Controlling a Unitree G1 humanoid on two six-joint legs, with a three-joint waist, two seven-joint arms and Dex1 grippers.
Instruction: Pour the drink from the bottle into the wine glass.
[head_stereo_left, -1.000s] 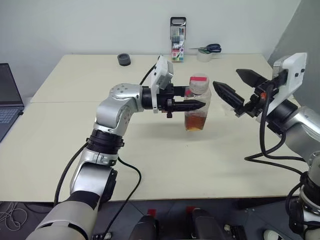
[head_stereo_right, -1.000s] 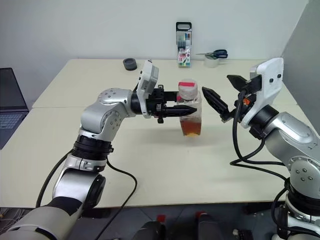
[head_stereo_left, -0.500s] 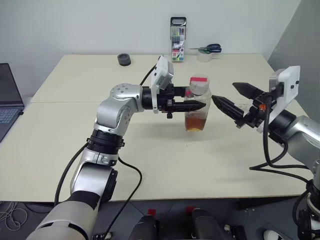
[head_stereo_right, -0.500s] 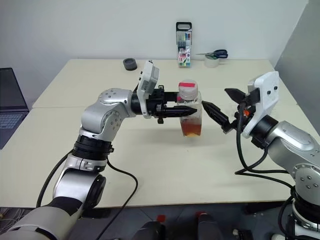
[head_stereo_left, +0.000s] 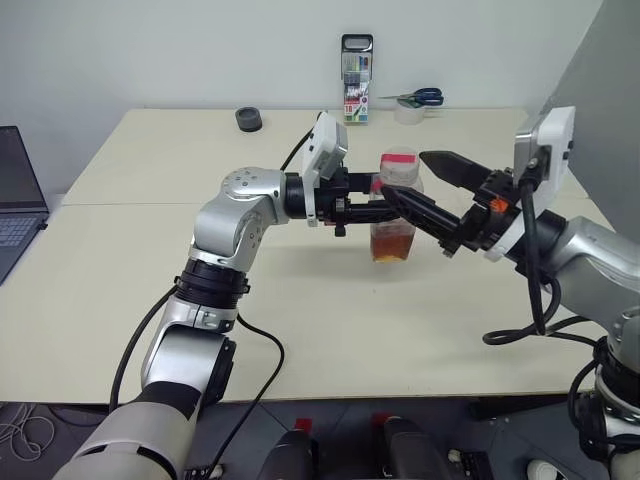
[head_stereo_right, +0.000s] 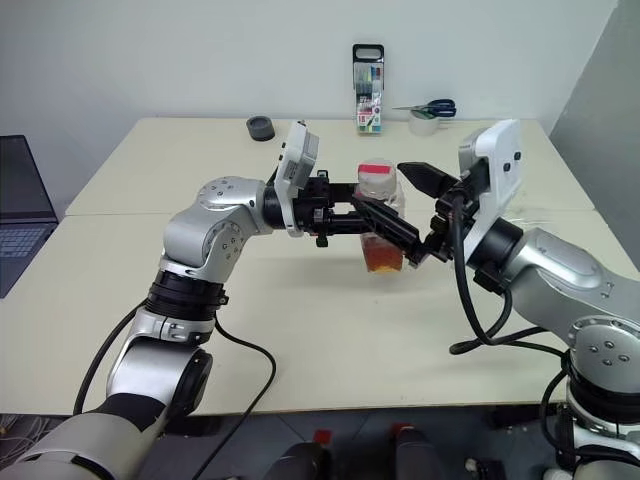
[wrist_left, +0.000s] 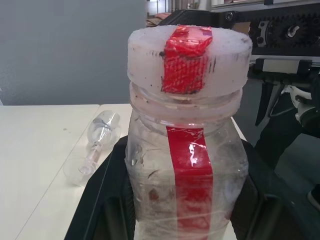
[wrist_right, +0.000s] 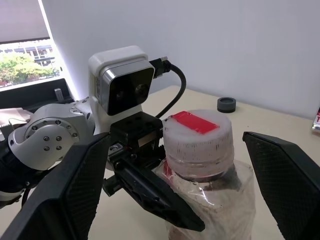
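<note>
Right now the left gripper (head_stereo_left: 385, 211) clamps the bottle (head_stereo_left: 396, 205) upright above the table (head_stereo_left: 300, 300), cap (wrist_right: 197, 136) on, drink (head_stereo_left: 391, 243) low inside, while the right gripper (wrist_right: 170, 165) spreads wide around the cap; an off-centre close could tip the bottle or twist it loose, and the wine glass (wrist_left: 97, 145) lies on its side beyond it, unready for pouring

We seem to be in an office or lab: plain pale tables (head_stereo_left: 300, 330), a laptop (head_stereo_left: 15, 205) at far left, a marker pack (head_stereo_left: 356, 80) and scissors (head_stereo_left: 415, 97) by the bare wall.
</note>
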